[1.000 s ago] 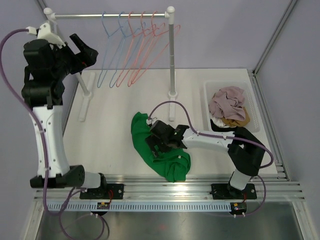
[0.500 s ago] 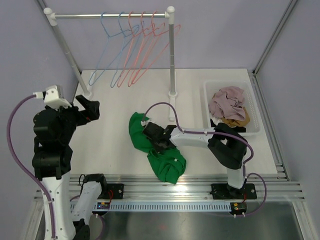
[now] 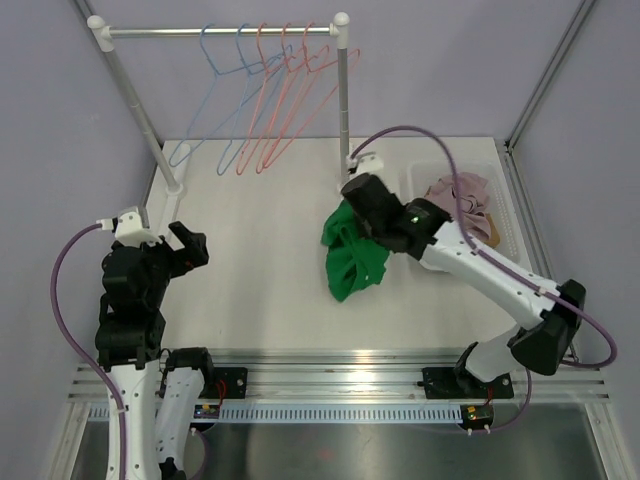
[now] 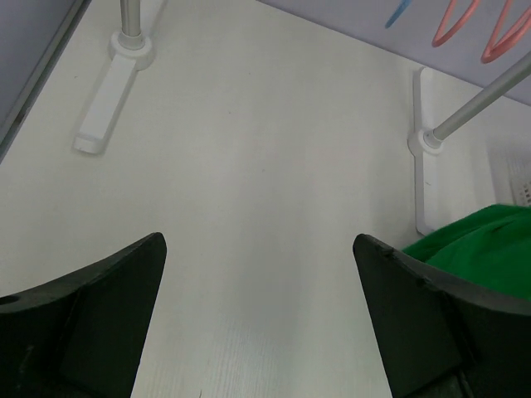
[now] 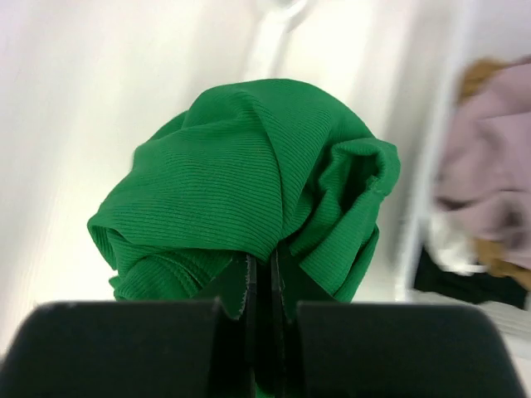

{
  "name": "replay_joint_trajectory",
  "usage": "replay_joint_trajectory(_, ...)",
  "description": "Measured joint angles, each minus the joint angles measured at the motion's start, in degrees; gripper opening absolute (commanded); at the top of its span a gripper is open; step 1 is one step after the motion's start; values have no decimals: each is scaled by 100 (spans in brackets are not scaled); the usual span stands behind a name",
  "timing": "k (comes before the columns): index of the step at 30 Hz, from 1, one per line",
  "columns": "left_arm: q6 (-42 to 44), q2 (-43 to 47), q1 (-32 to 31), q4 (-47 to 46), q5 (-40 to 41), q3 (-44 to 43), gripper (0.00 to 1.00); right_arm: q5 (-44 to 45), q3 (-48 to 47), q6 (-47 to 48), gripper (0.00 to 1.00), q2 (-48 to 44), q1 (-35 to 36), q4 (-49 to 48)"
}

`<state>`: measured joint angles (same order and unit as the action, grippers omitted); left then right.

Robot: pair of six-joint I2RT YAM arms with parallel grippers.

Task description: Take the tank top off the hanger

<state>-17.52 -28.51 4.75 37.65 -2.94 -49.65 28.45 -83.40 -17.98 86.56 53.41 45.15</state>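
Note:
The green tank top hangs in a bunch above the table, just right of the rack's right post. My right gripper is shut on its upper folds. In the right wrist view the ribbed green cloth bulges over the pinched fingers of the right gripper. No hanger shows in the cloth. Several bare blue and pink hangers hang on the rail. My left gripper stands open over the left of the table, holding nothing. In the left wrist view the left gripper spans bare table, with the tank top at the right edge.
A white bin at the back right holds pink, tan and dark clothes, blurred at the right of the right wrist view. The rack's right post stands close behind the held cloth; its left foot lies near the left arm.
My right gripper shut on the tank top at the table's front middle, then lifted it up and back to the right toward the bin. The left arm came down from the rail to the front left.

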Motion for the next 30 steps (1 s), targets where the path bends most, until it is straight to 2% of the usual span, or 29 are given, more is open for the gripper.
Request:
replay_joint_trajectory(7, 13, 118, 0, -140, -2, 11, 99, 658, -953, 492, 0, -874, -1821, 343)
replay_joint_trajectory(13, 15, 136, -7, -140, -26, 28, 99, 839, -1130, 1108, 0, -1141, -3298, -409)
replay_joint_trajectory(17, 15, 136, -11, -140, -52, 31, 99, 422, -857, 1305, 0, -1016, -4133, -990)
replay_joint_trajectory(20, 15, 133, -11, -140, -76, 31, 99, 109, -479, 1220, 0, -621, -4520, -1237)
replay_joint_trajectory(26, 15, 131, -15, -140, -98, 31, 99, -562, 1156, 723, 0, 339, -4605, -1443)
replay_joint_trajectory(30, 15, 131, -15, -140, -96, 31, 99, -793, 1353, 498, 0, 1193, -4706, -1563)
